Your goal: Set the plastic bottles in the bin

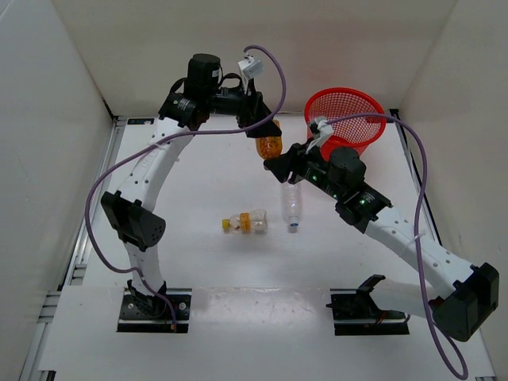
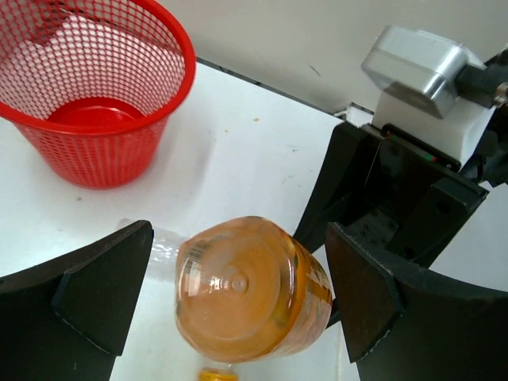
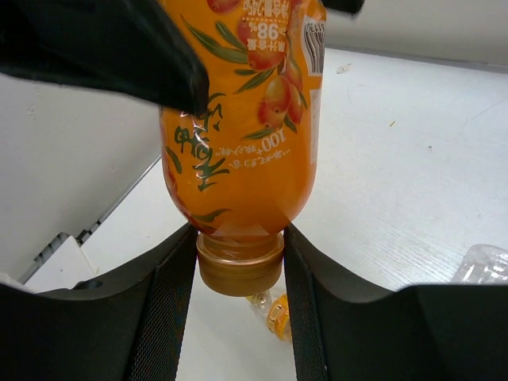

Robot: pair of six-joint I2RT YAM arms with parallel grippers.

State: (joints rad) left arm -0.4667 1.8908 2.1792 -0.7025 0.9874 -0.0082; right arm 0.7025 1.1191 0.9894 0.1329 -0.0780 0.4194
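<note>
White laminate covered the table (image 1: pixel 214 171), which was boxed in by plain white walls (image 1: pixel 238 48) on three sides, with a bare metal rail (image 1: pixel 79 250) running along its left edge.

Above the middle of the table, the stubby orange-tinted plastic bottle (image 1: pixel 270 147) hung clear of the surface between the two arms. It had a glossy label printed with fruit and leaves. The right gripper (image 3: pixel 240 248) was clamped tight on the bottle's ribbed amber cap, its black fingers (image 3: pixel 168 294) pressing either side of the neck. The left gripper (image 2: pixel 236 238) stood spread wide around the bottle's rounded base, and its matte black pads (image 2: pixel 95 294) showed daylight on both sides of the plastic.

The round red plastic mesh bin (image 1: pixel 346 119) stood upright near the far right corner, well apart from the held bottle. It tapered to a narrower foot, and its solid red floor showed through the open mouth.

Two more bottles lay on their sides nearer the arm bases. One was a clear bottle with a yellow cap and yellow-orange label (image 1: pixel 246 223), its cap pointing left. Just to its right lay the slim clear bottle with a blue cap (image 1: pixel 293 206), its cap toward the near edge. Purple cables (image 1: pixel 99 190) looped beside both white arms.
</note>
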